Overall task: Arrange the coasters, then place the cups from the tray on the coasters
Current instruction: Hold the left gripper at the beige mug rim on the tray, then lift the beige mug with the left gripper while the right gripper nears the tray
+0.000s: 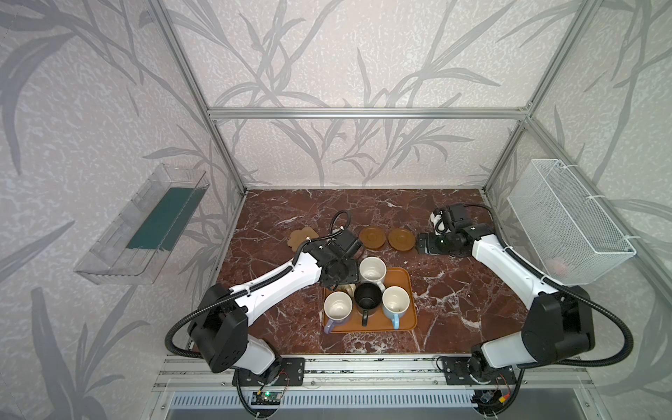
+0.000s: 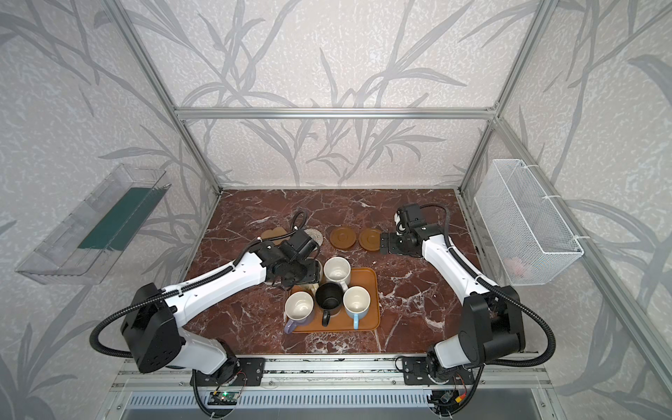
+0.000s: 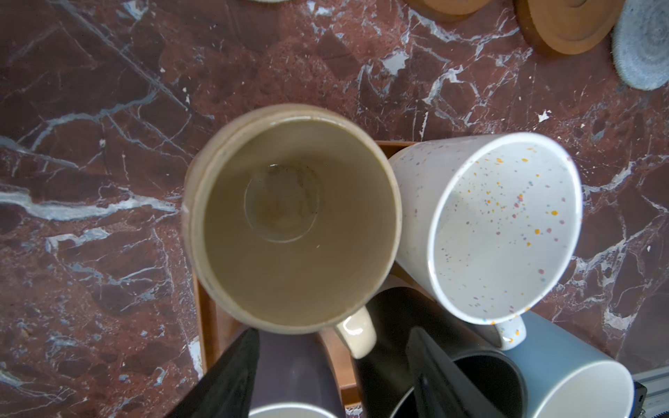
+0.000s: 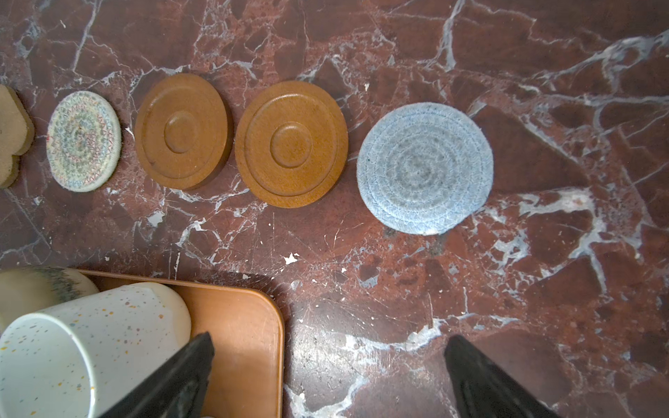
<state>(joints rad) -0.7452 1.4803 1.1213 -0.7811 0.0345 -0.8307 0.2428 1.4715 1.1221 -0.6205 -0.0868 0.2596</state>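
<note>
My left jaws stand spread either side of the beige mug's [image 3: 293, 217] handle [image 3: 356, 333], at the tray's [image 4: 239, 325] corner beside the white mug [image 3: 503, 231]; my right jaws gape wide over bare counter [image 4: 362, 307] near the blue coaster [image 4: 425, 168], ending the row of five coasters [image 4: 291, 144]

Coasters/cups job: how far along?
Done: five coasters in a row, from cork coaster to grey-blue coaster. In hand: left gripper, open, straddles the handle of the beige mug. Left: all five cups to move off the tray; none on a coaster, right gripper open and empty.
</note>
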